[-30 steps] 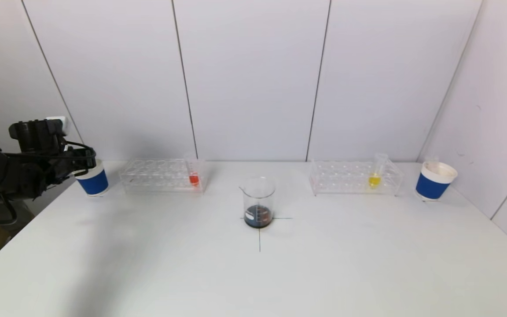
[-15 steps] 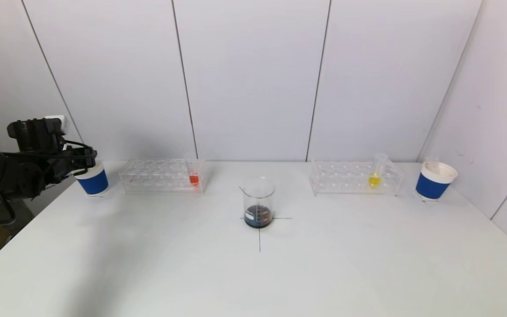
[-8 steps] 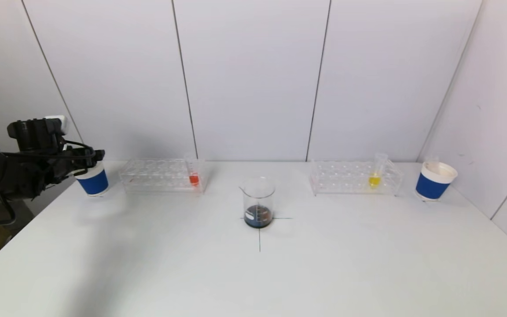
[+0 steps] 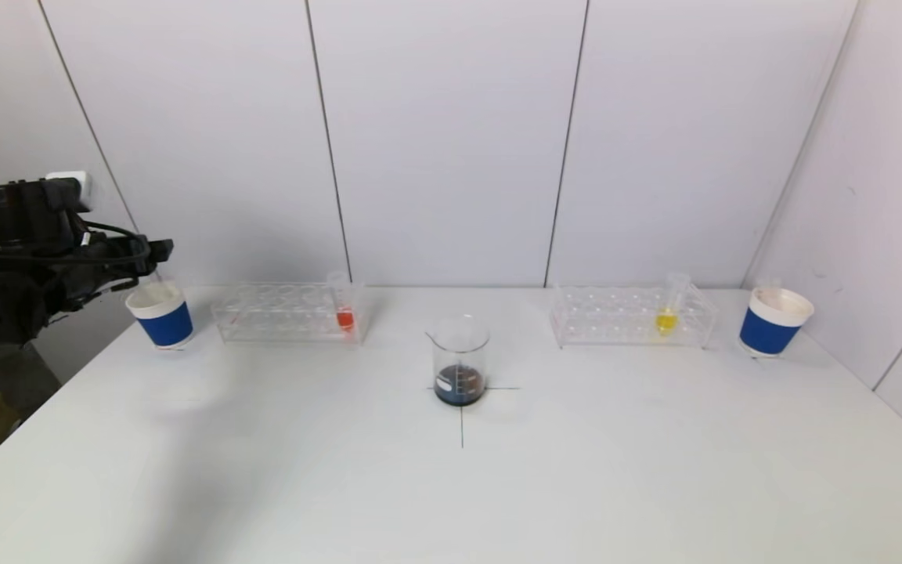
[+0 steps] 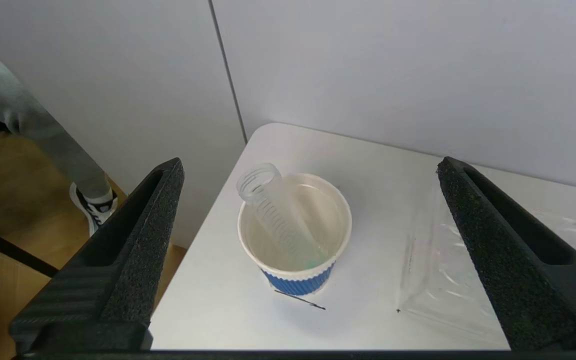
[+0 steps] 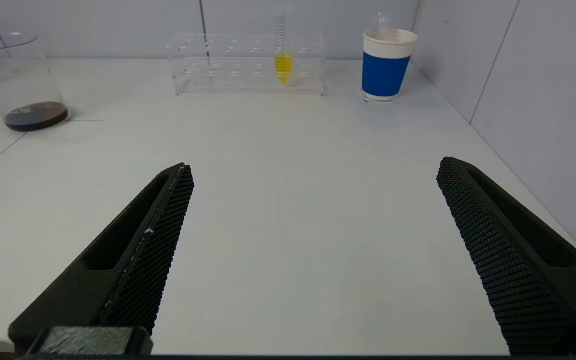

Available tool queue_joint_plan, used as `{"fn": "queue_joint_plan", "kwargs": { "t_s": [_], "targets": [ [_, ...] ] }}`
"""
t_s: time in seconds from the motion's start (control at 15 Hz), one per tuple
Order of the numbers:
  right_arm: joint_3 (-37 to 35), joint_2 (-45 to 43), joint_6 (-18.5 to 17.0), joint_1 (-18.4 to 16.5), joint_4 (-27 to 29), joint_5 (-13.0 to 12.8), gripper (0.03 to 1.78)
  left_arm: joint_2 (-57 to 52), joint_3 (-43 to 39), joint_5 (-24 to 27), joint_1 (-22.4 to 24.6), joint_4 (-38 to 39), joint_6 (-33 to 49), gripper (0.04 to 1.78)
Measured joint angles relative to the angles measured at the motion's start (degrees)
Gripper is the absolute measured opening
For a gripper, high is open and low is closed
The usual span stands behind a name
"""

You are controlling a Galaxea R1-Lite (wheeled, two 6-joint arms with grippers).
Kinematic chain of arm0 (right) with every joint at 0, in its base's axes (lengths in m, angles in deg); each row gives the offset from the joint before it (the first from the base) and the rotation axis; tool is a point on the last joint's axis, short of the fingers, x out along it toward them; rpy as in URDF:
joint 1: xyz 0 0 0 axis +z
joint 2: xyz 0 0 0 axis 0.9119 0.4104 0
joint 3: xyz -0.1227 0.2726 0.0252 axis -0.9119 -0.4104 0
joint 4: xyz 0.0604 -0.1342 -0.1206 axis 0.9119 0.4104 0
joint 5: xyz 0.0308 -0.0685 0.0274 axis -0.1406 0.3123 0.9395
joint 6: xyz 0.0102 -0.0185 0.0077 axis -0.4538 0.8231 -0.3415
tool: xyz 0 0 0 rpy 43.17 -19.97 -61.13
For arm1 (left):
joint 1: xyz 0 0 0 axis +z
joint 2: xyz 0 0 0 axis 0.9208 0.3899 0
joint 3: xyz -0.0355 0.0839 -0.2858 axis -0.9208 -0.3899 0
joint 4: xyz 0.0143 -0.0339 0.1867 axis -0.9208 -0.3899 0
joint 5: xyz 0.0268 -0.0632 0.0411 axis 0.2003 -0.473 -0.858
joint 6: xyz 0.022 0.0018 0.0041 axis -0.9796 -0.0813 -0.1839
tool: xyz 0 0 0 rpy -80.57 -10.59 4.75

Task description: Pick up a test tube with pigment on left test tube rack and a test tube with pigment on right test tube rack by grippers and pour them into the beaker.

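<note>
The left gripper (image 4: 160, 252) hovers spread above the left cup (image 4: 160, 315), which holds an empty tube (image 5: 279, 217). The right gripper (image 6: 313, 175), also spread, sits well apart from the beaker (image 4: 460, 359).

a white table (image 4: 341, 486) carries a glass beaker (image 4: 460, 359) on a drawn cross at centre, a clear left test tube rack (image 4: 286, 313) and right test tube rack (image 4: 627, 317) toward the back, and a blue paper cup (image 4: 160, 315) and another blue paper cup (image 4: 773, 321) at the outer ends

Lighting was bright, even; soft shadow lay beneath the left gripper (image 4: 157, 252); glassware rendered slightly soft.
</note>
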Motion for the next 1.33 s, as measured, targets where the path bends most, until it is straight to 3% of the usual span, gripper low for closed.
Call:
{"fn": "queue_joint_plan", "kwargs": {
  "t_s": [0.6,1.0,1.33],
  "targets": [
    [0.0,0.0,0.0,0.0,-0.02,-0.02,1.77,-34.6,-20.57,4.57,-4.88,-3.91,0.24,1.76],
    [0.0,0.0,0.02,0.05,-0.02,0.0,1.77,-62.11,-29.53,5.91,-8.83,-19.41,0.22,1.76],
    [0.0,0.0,0.02,0.05,-0.02,0.0,1.77,-83.14,-34.71,3.21,-13.29,-34.73,-0.48,1.76]
  ]
}}
